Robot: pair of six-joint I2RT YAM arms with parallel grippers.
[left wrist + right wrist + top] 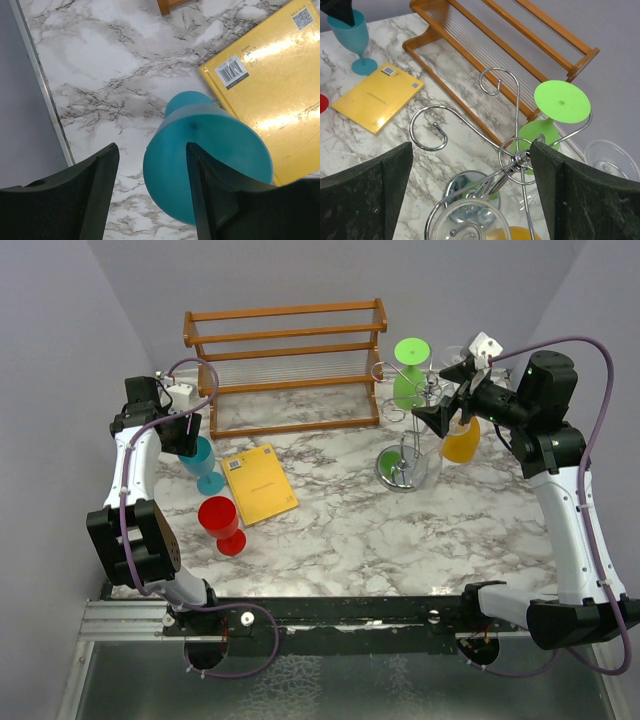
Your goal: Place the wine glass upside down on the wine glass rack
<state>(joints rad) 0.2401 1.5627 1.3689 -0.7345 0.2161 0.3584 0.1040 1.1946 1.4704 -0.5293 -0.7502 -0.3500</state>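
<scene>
A teal wine glass [200,458] stands upright on the marble at the left. My left gripper [185,433] is at its rim, open. In the left wrist view the gripper [152,195] straddles the teal bowl's [170,170] left edge: the right finger [205,200] overlaps the bowl, while marble shows between the left finger [97,192] and the glass. The silver wine glass rack [403,455] stands at the right. My right gripper [447,405] hovers over its curled arms [522,159], open and holding nothing.
On the rack hang a green glass [410,380], an orange one [461,445] and a clear one [470,222]. A red glass [220,518] and a yellow book [258,483] lie near the teal glass. A wooden slatted shelf [285,360] stands at the back.
</scene>
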